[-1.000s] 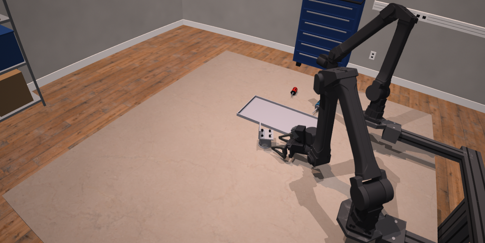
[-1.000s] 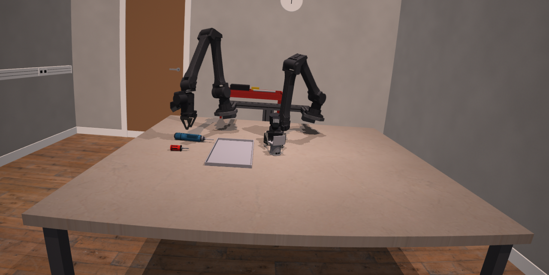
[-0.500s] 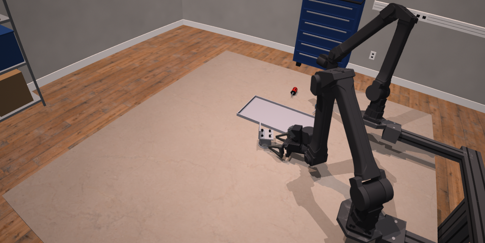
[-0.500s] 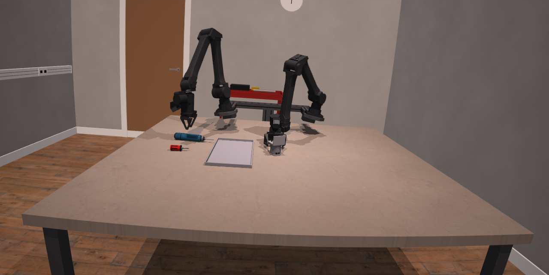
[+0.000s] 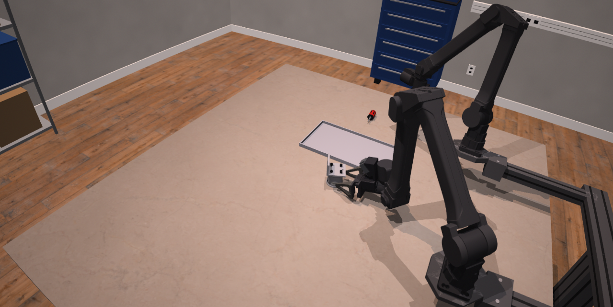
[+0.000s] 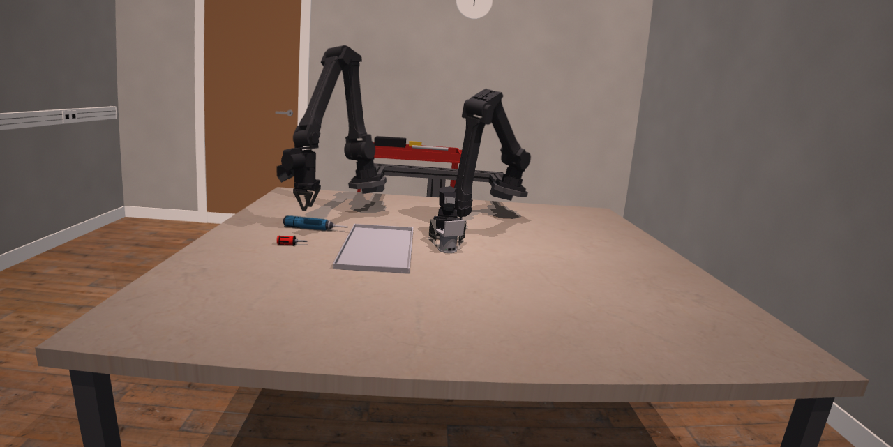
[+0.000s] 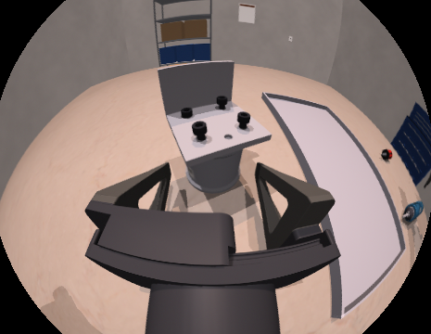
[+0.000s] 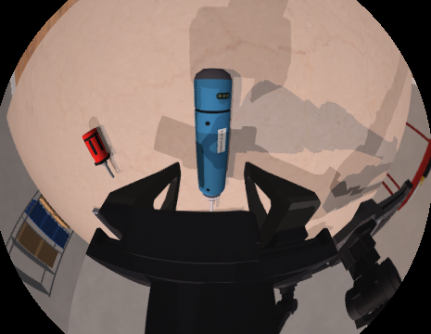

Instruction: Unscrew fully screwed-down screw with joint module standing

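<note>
The joint module [image 5: 335,179] [image 6: 448,242] [image 7: 215,171] stands upright with the grey bracket [image 5: 335,168] [image 6: 454,227] [image 7: 196,85] on top. In the left wrist view the back-left screw [image 7: 186,112] sits low, no shank showing; the front-left screw [image 7: 199,129], front-right screw [image 7: 244,119] and back-right screw [image 7: 221,101] stand raised. My left gripper [image 5: 341,178] [image 7: 212,168] is open, fingertips at either side of the module, holding nothing. My right gripper [image 6: 303,207] [image 8: 212,167] is open above the blue electric screwdriver [image 6: 307,223] [image 7: 414,211] [image 8: 212,148], which lies on the table.
A shallow tray [image 5: 343,138] [image 6: 374,247] [image 7: 359,186] lies between the module and the tools. A small red screwdriver [image 5: 371,114] [image 6: 285,240] [image 7: 386,154] [image 8: 95,146] lies near the electric one. The bracket has an open hole [image 7: 228,136] near its front edge.
</note>
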Controlling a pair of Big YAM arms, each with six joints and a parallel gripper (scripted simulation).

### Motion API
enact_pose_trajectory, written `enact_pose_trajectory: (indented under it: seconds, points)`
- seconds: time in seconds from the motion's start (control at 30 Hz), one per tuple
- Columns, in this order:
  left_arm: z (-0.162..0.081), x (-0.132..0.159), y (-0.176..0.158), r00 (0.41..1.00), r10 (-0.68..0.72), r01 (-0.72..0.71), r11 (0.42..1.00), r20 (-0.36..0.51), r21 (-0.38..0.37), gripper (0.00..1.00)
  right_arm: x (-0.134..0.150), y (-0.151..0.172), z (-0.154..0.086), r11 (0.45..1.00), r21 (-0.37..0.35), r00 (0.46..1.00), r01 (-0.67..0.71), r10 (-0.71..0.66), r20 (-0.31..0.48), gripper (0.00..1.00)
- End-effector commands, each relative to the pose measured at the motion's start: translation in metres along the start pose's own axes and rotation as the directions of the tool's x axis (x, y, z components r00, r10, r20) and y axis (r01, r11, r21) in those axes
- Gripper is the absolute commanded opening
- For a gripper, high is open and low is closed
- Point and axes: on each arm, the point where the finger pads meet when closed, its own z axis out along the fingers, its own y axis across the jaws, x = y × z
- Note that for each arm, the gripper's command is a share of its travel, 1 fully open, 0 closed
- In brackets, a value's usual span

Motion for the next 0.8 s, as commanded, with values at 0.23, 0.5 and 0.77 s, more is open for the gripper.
enact_pose_trajectory:
  seconds: [0.23,0.5,0.77]
  points:
    - [0.014,0.007,0.002,1.0,0.019,-0.019,1.0,-0.009,-0.008,0.86,-0.005,0.01,-0.005,1.0,-0.02,1.0,-0.017,0.017,0.012,0.65]
    - [0.017,-0.005,-0.003,1.0,-0.005,0.005,1.0,0.011,0.002,0.86,-0.005,0.01,-0.005,1.0,-0.02,1.0,-0.017,0.017,0.012,0.65]
    - [0.028,0.007,0.002,1.0,0.018,-0.018,1.0,-0.008,-0.008,0.86,-0.005,0.01,-0.005,1.0,-0.02,1.0,-0.017,0.017,0.012,0.65]
